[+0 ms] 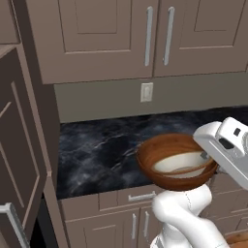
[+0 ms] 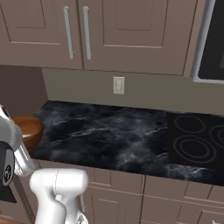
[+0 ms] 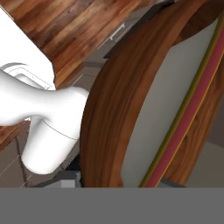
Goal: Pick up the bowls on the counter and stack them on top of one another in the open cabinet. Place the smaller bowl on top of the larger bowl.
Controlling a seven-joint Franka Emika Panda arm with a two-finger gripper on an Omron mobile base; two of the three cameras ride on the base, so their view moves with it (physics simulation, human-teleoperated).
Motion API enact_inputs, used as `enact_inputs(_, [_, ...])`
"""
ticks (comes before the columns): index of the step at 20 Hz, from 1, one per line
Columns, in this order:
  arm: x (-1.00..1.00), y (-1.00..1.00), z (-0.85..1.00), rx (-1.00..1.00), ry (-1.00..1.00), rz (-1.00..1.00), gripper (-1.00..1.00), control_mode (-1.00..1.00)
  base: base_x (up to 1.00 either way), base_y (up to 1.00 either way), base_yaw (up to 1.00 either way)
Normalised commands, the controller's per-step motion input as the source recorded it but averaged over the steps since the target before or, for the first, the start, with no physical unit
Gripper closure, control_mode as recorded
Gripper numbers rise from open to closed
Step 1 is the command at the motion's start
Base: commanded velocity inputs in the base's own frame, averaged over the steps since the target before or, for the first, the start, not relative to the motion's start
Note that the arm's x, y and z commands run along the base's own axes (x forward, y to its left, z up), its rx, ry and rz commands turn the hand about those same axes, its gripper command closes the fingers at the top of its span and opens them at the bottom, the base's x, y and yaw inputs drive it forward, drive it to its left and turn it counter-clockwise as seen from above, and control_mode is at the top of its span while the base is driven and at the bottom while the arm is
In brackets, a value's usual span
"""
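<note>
The larger bowl point(image 1: 169, 145), reddish-brown wood, hangs tilted just above the counter's point(image 1: 97, 155) front edge. The smaller bowl point(image 1: 177, 162) lies nested inside it, cream-white inside showing. My gripper point(image 1: 207, 157) meets the larger bowl's right rim and looks shut on it; a grey fingertip shows inside the rim. In the right base view the larger bowl point(image 2: 28, 127) peeks out at the far left behind my arm. The hand view looks close along the larger bowl's wall point(image 3: 118, 100), with the smaller bowl point(image 3: 166, 105) inside it. The open cabinet's compartment is out of view.
Panelled upper cabinets with silver bar handles point(image 1: 157, 36) hang over the counter, and a wall outlet point(image 1: 146, 92) sits below them. A tall brown door point(image 1: 19, 160) stands open at the left. A black cooktop point(image 2: 197, 140) lies at the counter's right end. Drawers point(image 1: 140, 197) run beneath.
</note>
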Motion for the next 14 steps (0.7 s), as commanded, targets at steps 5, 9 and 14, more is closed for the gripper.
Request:
enact_inputs(5, [0.0,0.0,0.0,0.0,0.0,0.0,1.0,1.0,-0.84,-0.03,-0.06])
enact_inputs(9, [0.0,0.0,0.0,0.0,0.0,0.0,1.0,1.0,-0.82,-0.02,-0.05])
enact_inputs(14, [0.0,0.0,0.0,0.0,0.0,0.0,1.0,1.0,-0.73,0.0,-0.03])
